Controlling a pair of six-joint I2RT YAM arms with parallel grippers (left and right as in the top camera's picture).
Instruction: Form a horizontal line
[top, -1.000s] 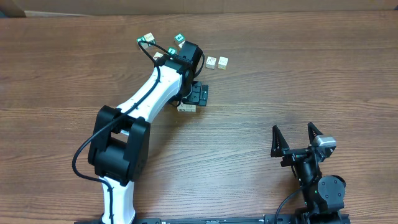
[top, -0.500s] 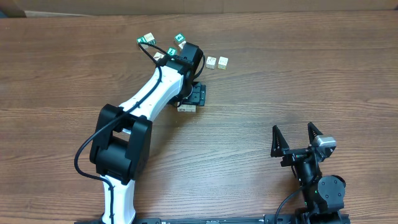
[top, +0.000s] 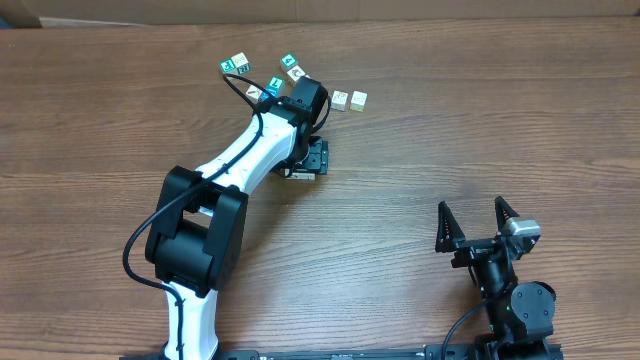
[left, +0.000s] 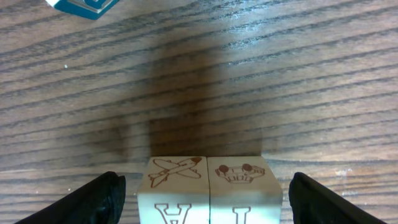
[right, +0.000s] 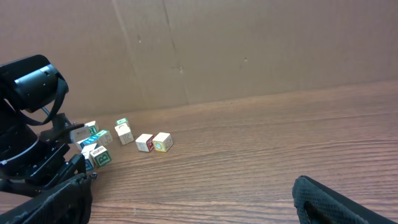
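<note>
Nearest, parked at the bench (top: 560, 120) front, spread wide and empty: right pincer (top: 470, 206). Farther out, narrowed a little from a second ago but not yet gripping: left pincer (left: 210, 198), straddling the horizontal line (left: 210, 177) of two touching cubes. Likely squaring the row. Beyond, loose cubes (top: 340, 99) left to join.

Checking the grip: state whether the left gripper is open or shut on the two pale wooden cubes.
Open. The left gripper straddles the two pale wooden cubes; gaps show beside both fingers.
</note>
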